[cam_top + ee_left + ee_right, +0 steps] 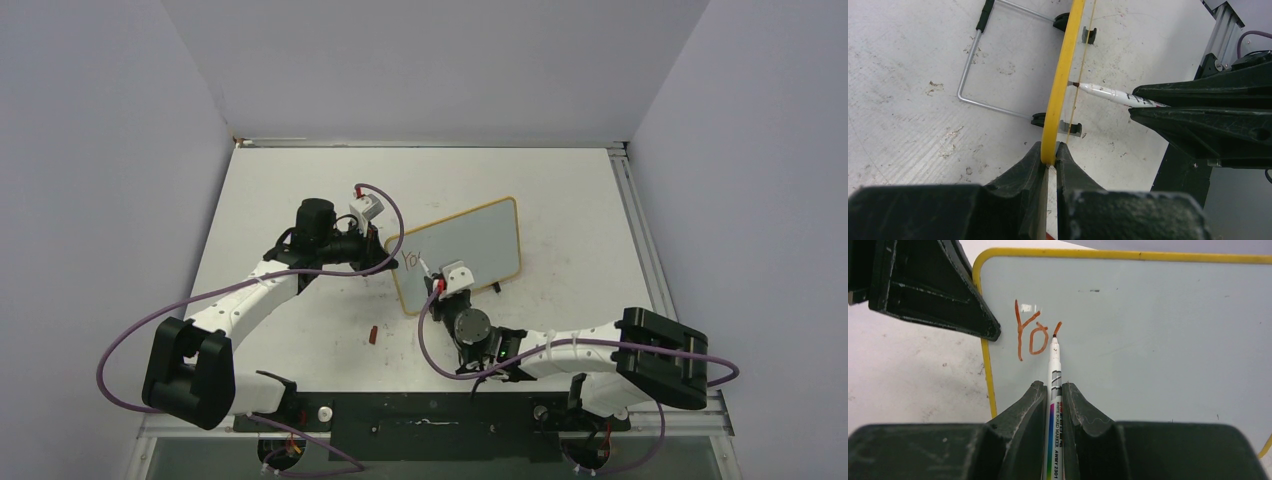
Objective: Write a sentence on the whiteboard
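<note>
The whiteboard (pixel 470 248) stands tilted on a wire stand in the middle of the table; it also shows in the right wrist view (pixel 1148 340) and edge-on in the left wrist view (pixel 1060 90). My left gripper (pixel 388 262) (pixel 1048 157) is shut on its yellow rim at the left edge. My right gripper (pixel 437 287) (pixel 1053 390) is shut on the white marker pen (pixel 1054 370), whose tip touches the board. The sentence (pixel 1033 335) reads "Yo" in red plus one short stroke at the pen tip. The pen shows in the left wrist view (pixel 1113 94) too.
A small red marker cap (pixel 372 335) lies on the table in front of the board. The board's wire stand (pixel 983 65) rests on the scuffed white tabletop behind it. Pale grey walls close in the table on three sides.
</note>
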Controlling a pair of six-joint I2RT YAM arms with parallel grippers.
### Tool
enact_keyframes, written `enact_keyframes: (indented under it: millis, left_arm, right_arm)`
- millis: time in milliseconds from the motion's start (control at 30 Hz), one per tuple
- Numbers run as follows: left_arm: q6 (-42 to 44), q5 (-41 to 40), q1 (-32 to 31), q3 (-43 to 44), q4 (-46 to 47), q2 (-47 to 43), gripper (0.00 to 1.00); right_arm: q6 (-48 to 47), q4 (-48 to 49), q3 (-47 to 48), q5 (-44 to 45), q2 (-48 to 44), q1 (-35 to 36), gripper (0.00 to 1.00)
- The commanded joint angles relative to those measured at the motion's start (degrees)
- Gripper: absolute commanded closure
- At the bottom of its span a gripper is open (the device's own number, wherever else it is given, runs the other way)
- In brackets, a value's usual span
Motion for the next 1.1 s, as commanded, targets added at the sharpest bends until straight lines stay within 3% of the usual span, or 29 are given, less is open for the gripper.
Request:
enact_keyframes:
  millis: [0, 433, 1067]
  left_arm:
    - [1.78, -4.33, -0.16, -0.71, -7.74, 1.45, 1.00]
    - [1.78, -4.36, -0.16, -0.80, -7.71, 1.37, 1.00]
    - [1.79, -4.34, -0.16, -0.71, -7.80, 1.44, 1.00]
  right_arm:
    - [3.72, -2.89, -1.84, -0.20, 0.29, 0.88, 0.95]
    - [0.59, -1.60, -1.18, 2.83, -1.69, 0.03, 0.95]
    - [-3.60, 1.23, 1.48, -0.37, -0.63, -2.15, 0.95]
